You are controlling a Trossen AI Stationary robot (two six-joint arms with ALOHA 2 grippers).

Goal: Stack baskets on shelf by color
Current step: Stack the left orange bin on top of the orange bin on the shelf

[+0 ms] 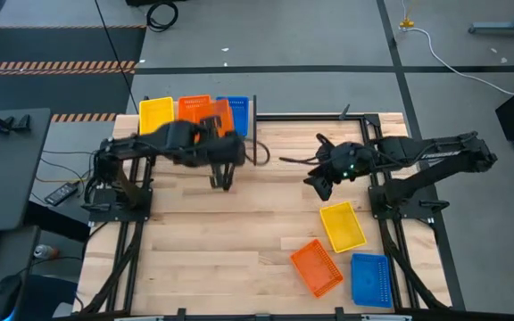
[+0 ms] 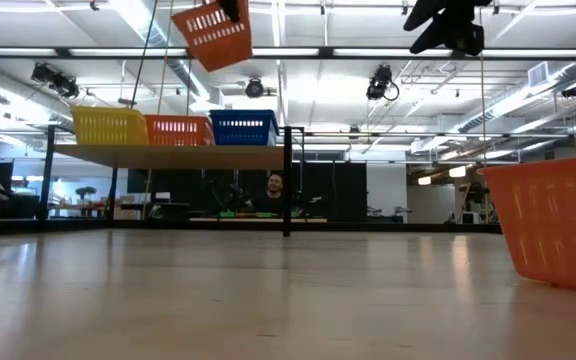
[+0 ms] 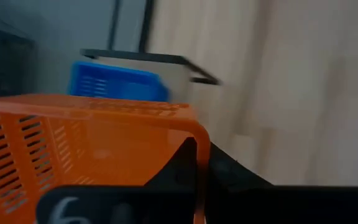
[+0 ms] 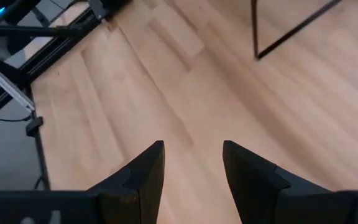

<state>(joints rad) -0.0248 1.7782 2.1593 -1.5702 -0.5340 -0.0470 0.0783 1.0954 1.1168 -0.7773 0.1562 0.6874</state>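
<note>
Three baskets stand side by side on the shelf (image 2: 168, 155) at the far left of the table (image 1: 239, 241): a yellow basket (image 2: 109, 125) on the left, an orange basket (image 2: 178, 129) in the middle and a blue basket (image 2: 243, 126) on the right. In the low view they touch each other or nearly so, all upright. The left gripper (image 1: 212, 125) is high above the shelf and it holds a fourth one, the held basket (image 2: 212, 33), which is orange and hangs tilted in the air, above the orange basket and apart from it. In the left wrist view a dark finger (image 3: 182, 165) is closed on the rim of this basket, with the blue one seen behind it. The right gripper (image 4: 192, 163) is over the middle of the table, to the right of the shelf, with its fingers a little apart and nothing between them; only bare wood is under it. Three more baskets lie on the near right part of the table: a yellow one (image 1: 342, 226), then an orange one (image 1: 317, 267) nearer and to its left, and a blue one (image 1: 370, 278) at the near edge. They lie close together, each turned at a different angle.
</note>
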